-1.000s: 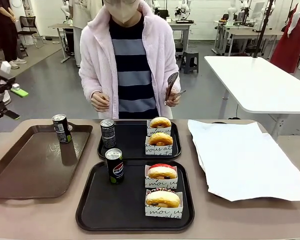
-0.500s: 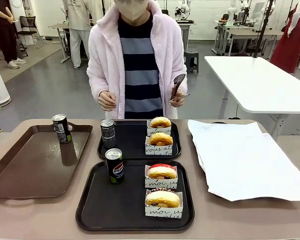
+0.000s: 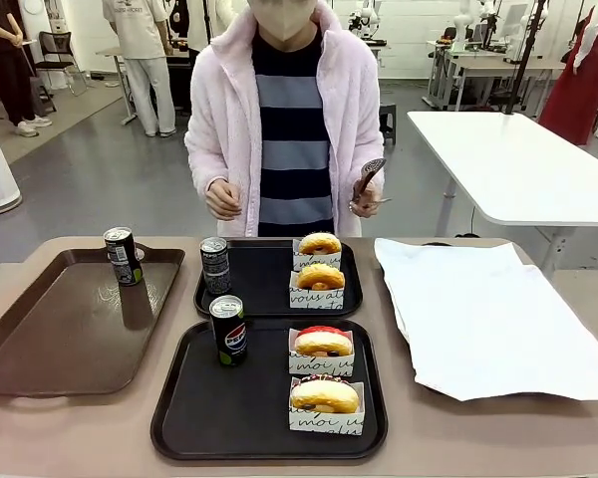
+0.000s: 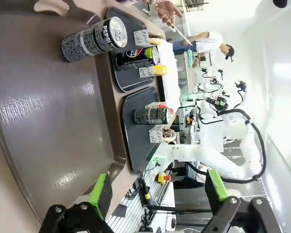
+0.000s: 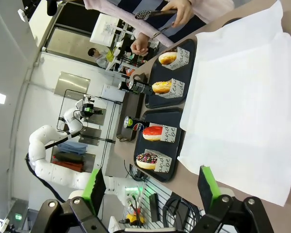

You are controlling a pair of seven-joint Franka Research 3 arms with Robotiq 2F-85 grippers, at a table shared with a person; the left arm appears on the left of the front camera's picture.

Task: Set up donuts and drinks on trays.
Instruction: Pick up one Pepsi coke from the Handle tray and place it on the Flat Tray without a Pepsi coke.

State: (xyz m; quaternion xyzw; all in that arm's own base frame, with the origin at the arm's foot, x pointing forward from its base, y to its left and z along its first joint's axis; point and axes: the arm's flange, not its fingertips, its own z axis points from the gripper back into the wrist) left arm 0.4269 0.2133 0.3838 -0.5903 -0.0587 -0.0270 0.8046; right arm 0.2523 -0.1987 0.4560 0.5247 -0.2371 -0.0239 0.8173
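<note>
Taking the near black tray as landmark: it lies on the desk, at the robot's edge. On it, at its far left, stands the black Pepsi can. On its right half two donuts sit in white paper holders: the chocolate-iced donut near the front and the red-iced donut just behind it.

Directly behind this tray lies the far black tray. It carries the grey can at its left and two plain golden donuts at its right, one behind the other.

Left of the near tray lies a larger brown tray, with a third dark can at its far corner. Right of the near tray a white paper sheet is spread.

Beyond the far tray stands a person, whose hand holds dark tongs.

The left gripper hovers to the left of the brown tray, its jaws wide apart and empty. The right gripper hangs to the right of the paper sheet, jaws also spread wide, holding nothing.
</note>
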